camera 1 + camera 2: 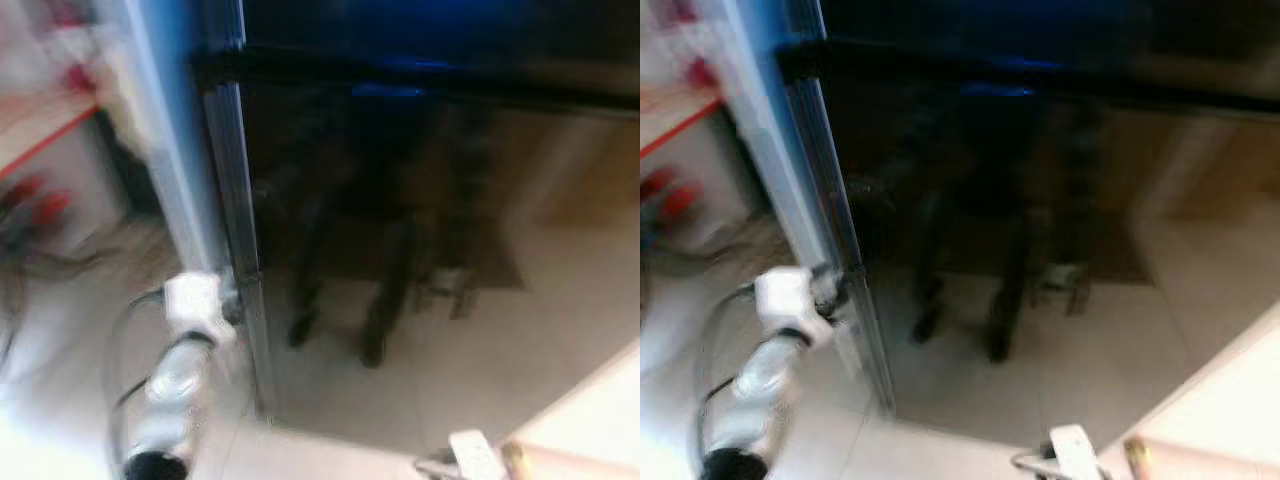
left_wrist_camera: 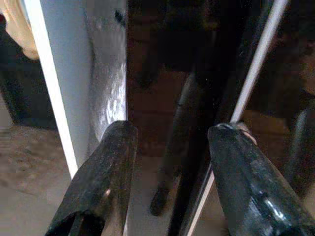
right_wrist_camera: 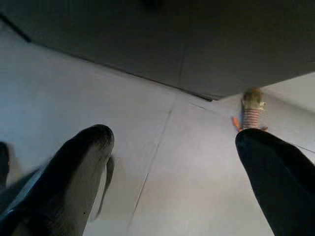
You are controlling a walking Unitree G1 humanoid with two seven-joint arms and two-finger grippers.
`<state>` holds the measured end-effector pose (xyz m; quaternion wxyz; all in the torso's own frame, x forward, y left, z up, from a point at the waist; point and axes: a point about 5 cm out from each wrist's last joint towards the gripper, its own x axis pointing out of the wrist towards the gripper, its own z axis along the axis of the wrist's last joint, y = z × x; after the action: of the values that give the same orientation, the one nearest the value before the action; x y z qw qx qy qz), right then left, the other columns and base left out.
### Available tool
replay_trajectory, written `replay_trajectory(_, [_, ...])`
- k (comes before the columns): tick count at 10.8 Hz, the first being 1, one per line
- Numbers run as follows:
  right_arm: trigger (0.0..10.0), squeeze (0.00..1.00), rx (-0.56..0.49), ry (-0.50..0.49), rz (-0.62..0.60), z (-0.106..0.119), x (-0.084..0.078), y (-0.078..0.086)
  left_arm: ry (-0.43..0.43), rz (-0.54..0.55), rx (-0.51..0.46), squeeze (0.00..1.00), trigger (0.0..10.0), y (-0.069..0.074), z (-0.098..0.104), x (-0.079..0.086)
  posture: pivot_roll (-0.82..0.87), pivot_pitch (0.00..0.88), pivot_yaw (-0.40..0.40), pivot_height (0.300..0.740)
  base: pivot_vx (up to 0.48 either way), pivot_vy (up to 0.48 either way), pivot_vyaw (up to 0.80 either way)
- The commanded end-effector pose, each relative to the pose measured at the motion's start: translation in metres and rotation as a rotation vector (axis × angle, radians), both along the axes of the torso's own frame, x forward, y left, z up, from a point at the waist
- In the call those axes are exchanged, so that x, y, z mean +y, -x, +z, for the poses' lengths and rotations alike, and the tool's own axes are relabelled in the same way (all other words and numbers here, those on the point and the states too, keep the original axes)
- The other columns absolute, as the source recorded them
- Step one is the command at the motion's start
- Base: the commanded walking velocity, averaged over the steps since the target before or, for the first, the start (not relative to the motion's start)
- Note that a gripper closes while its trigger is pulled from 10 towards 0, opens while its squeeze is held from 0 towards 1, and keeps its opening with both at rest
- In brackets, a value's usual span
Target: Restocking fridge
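Left wrist view shows the left end effector (image 2: 170,162) spread open astride the fridge door (image 1: 420,220) edge, gripping nothing; it could slip off. Right end effector (image 3: 177,167) hangs open, empty, above the floor (image 3: 162,147).

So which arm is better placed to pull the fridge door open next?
Left. The left gripper is open at the fridge door's edge, fingers either side of it. The right gripper hangs low, open over the floor.
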<state>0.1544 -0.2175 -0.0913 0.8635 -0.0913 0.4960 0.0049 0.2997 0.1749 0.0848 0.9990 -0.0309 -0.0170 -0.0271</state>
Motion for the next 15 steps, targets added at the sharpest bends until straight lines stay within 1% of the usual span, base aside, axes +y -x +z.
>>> replay_trajectory(1, [10.0, 0.00, 0.048, 0.023, -0.013, -0.0034, -0.0095, 0.0133, 0.003, -0.015, -0.020, 0.00, 10.0, -0.0052, 0.0064, -0.0081, -0.10, 0.000, -0.028, 0.740, 0.262, 0.000, 0.00])
replay_trajectory(13, [10.0, 0.00, 0.051, 0.027, -0.006, -0.0033, -0.0099, 0.0131, 0.007, -0.021, -0.023, 0.00, 10.0, -0.0059, 0.0062, -0.0087, -0.10, 0.000, -0.029, 0.740, 0.282, 0.000, 0.00])
replay_trajectory(15, [10.0, 0.00, 0.052, 0.027, -0.004, -0.0034, -0.0099, 0.0134, 0.005, -0.029, -0.008, 0.00, 10.0, -0.0057, 0.0041, -0.0092, -0.10, 0.000, -0.029, 0.740, 0.281, 0.000, 0.00])
